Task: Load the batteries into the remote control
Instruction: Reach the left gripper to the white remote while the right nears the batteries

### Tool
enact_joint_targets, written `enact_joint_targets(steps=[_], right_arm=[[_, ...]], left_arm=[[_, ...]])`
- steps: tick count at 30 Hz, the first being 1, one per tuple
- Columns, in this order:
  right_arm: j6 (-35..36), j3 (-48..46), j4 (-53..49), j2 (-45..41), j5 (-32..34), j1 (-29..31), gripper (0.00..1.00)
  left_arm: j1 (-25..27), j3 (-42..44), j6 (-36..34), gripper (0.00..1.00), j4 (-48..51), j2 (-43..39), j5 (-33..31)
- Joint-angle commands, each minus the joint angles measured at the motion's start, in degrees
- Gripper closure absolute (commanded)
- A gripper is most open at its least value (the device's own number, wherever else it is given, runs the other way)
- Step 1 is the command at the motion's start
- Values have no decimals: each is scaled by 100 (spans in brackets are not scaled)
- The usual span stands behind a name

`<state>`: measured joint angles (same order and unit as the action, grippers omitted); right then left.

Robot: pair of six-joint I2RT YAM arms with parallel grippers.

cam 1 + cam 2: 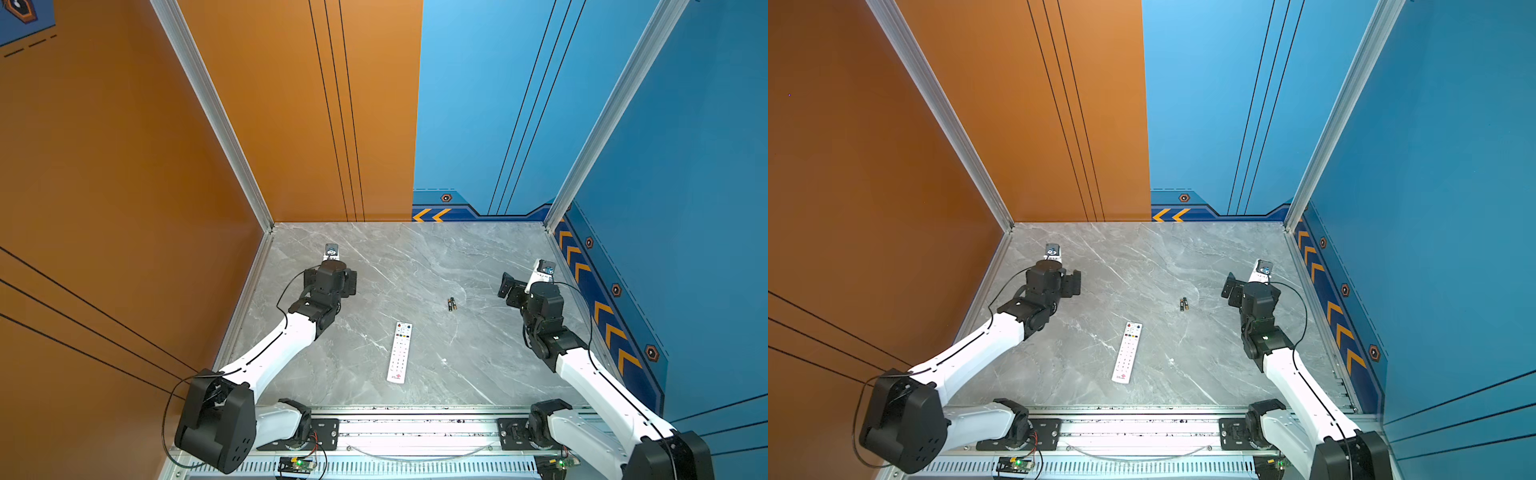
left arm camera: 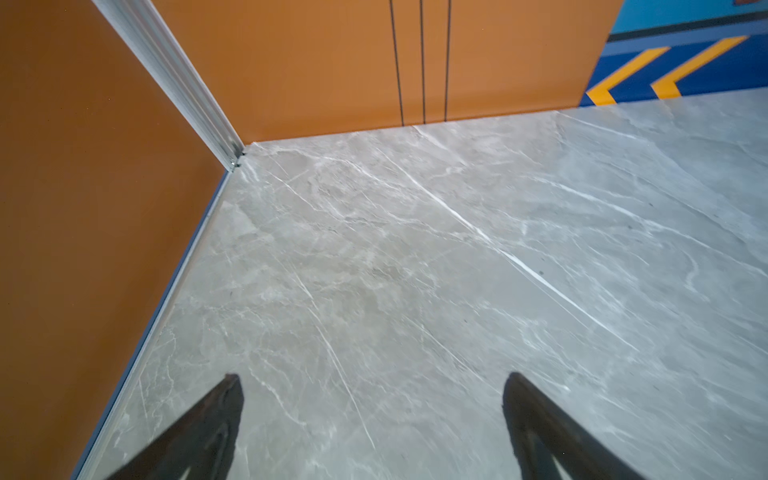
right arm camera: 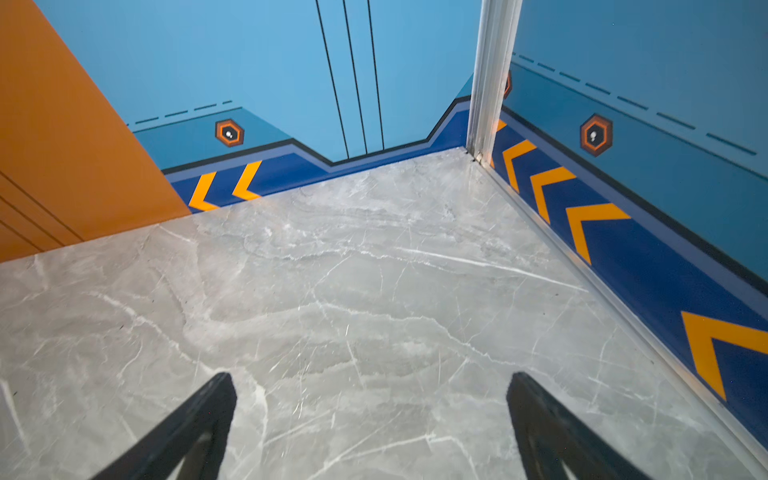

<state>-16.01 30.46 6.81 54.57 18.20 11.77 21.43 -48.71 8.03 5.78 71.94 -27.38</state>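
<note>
Held left end effector (image 2: 372,382) and right end effector (image 3: 372,380) wide open, empty. Risked rolling batteries (image 1: 451,304) away on pinch; found remote (image 1: 399,353) buttons-up, compartment likely underneath.

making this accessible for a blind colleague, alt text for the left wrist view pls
The left gripper, its two black fingers wide open and holding nothing, hangs over a grey marble table. Beyond it, two orange walls meet at a corner with an aluminium post.
</note>
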Motion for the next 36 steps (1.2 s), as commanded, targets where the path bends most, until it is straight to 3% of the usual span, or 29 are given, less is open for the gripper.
enact_joint_targets(steps=[1,4,9,14,24,36], right_arm=[[-326,82,-1120,-240,-74,302,0],[-442,154,-1471,-357,-177,528,0],[-458,352,-1962,-324,-451,854,0],[-547,364,-2245,-110,-920,1138,0],[-631,311,-2324,62,-942,1868,0],[-737,66,-2113,197,-809,2159,0]], left_arm=[[117,-591,889,2,2062,62,522],[284,-762,1114,2,2310,127,1270],[805,-941,1374,2,2527,292,1735],[1473,-998,1640,2,2683,761,1724],[2526,-1436,2031,2,2701,1894,1553],[2902,-1698,2339,0,2710,2886,1508]])
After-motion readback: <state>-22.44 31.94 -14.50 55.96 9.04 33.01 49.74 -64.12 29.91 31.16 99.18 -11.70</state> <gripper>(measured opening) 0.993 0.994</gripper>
